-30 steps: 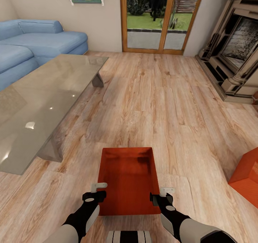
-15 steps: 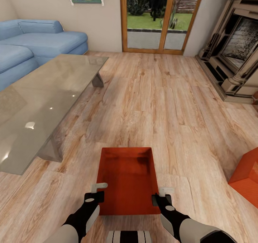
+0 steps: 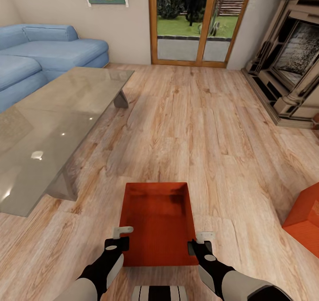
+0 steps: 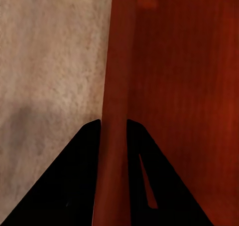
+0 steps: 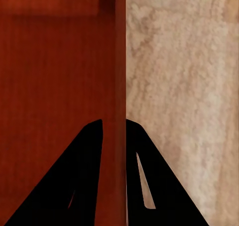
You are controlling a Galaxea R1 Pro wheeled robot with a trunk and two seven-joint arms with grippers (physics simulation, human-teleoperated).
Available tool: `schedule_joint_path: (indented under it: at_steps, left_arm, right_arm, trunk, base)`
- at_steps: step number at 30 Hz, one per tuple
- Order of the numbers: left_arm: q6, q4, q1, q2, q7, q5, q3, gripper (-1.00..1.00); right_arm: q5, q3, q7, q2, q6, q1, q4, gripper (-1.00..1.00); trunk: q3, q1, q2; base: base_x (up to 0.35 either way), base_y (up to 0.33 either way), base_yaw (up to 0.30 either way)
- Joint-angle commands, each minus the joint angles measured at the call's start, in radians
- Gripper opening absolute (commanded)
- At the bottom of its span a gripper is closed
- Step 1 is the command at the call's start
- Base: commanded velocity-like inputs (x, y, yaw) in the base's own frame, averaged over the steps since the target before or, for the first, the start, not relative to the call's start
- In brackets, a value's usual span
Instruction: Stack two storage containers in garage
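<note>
Head view: looking down on a storage container (image 3: 158, 223) lying open-side-up on the light wood plank floor (image 3: 195, 128) of the living room, at 6 o'clock just ahead of the robot. Straddling its side walls near the closer end: left gripper (image 3: 119, 238) at 7 o'clock of the box, right gripper (image 3: 200, 242) at 5 o'clock. Left wrist view: showing the two dark fingers (image 4: 74, 176) set narrowly either side of the orange-red wall (image 4: 115, 111), seemingly pinching it. Right wrist view: showing the same, fingers (image 5: 79, 176) close on both faces of the other wall (image 5: 120, 86); judging both grippers clamped on the box, though actual contact pressure not readable.

Step in hand, by judgement: securing a two-handed grasp on the first container, lift not yet begun. Next move calling for an even raise with both arms, keeping the box level, then carrying it off toward the garage.

Second storage container (image 3: 305, 221) sitting at 4 o'clock, cut off by the picture edge, well apart from the first. Glass coffee table (image 3: 48, 128) at 9 to 10 o'clock, blue sofa (image 3: 48, 48) at 10 o'clock, glass doors (image 3: 199, 21) at 12, stone fireplace (image 3: 292, 61) at 2. Garage not among these surroundings.
</note>
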Motion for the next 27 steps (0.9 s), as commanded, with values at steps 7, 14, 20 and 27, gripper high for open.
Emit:
schedule_joint_path:
  at_steps: [7,14,20,27]
  left_arm:
    - [0.009,0.002,0.0,0.003,0.014,-0.01,-0.001,-1.0]
    - [0.009,0.006,0.0,0.004,0.014,-0.01,0.001,-1.0]
    - [0.009,0.004,0.0,0.003,0.014,-0.01,0.001,-1.0]
    - [0.009,0.002,0.0,0.005,0.014,-0.01,0.001,-1.0]
  right_arm:
    - [-0.023,-0.015,-0.008,-0.001,-0.007,-0.001,0.002,-1.0]
    - [-0.023,-0.015,-0.008,-0.001,-0.008,-0.001,0.002,-1.0]
    - [-0.023,-0.014,-0.008,-0.001,-0.007,-0.001,0.002,-1.0]
    - [-0.023,-0.014,-0.008,-0.001,-0.006,-0.001,0.002,-1.0]
  trunk:
    - [0.015,-0.019,0.035]
    - [0.037,-0.046,0.084]
    - [0.056,-0.069,0.126]
    - [0.078,-0.096,0.175]
  base:
    - [0.0,0.0,0.0]
    - [0.0,0.0,0.0]
    - [0.0,0.0,0.0]
    - [0.0,0.0,0.0]
